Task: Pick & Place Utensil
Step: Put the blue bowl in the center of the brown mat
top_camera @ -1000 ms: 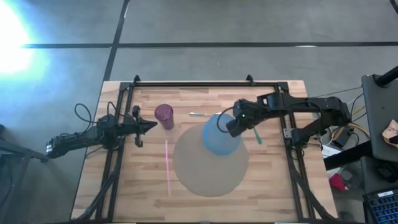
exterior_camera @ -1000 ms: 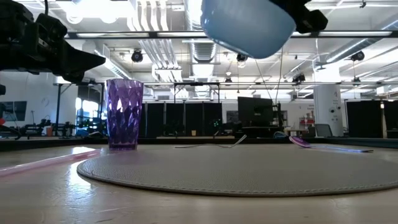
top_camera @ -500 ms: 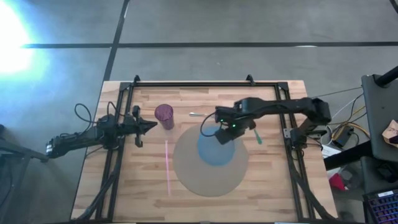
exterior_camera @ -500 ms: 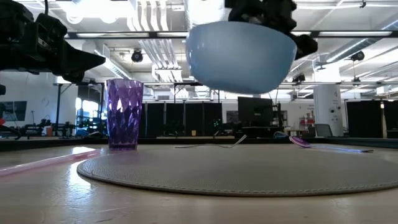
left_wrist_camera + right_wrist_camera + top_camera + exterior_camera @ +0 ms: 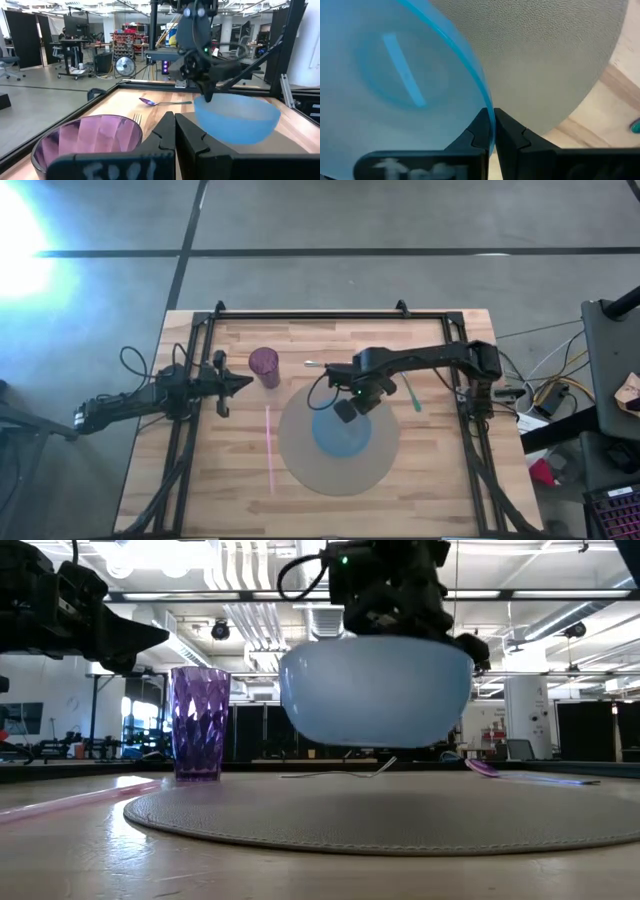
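Bowl: pale blue bowl, smooth, translucent plastic by the look, round w/ thin rim; hangs clear above the mat, a gap under it in the low view.
Mat: round grey placemat, fine pebbled weave, flat on the table; bowl sits over its middle seen from above.
Table: light wood planks, black rail frame round the edge.
Cup: purple tumbler, faceted, see-through, upright, off the mat's far-left edge, just ahead of the L gripper.
Straw: pink straw, thin, straight, lying on the wood just left of the mat.
Utensils: silver fork flat on wood beyond the mat; spoon w/ purple bowl and teal-green handle, flat on wood right of the mat, well apart from both grippers.
R gripper: right gripper jaws together, pinched on the blue bowl's rim; wall of the bowl runs between the fingers in its wrist view.
L gripper: left gripper jaws together, nothing in them, hovering beside the tumbler at table's left.
Hard to see: R fingertips hidden behind the bowl in the low view; fork mostly a thin line, tines barely readable; spoon's colours differ by view.
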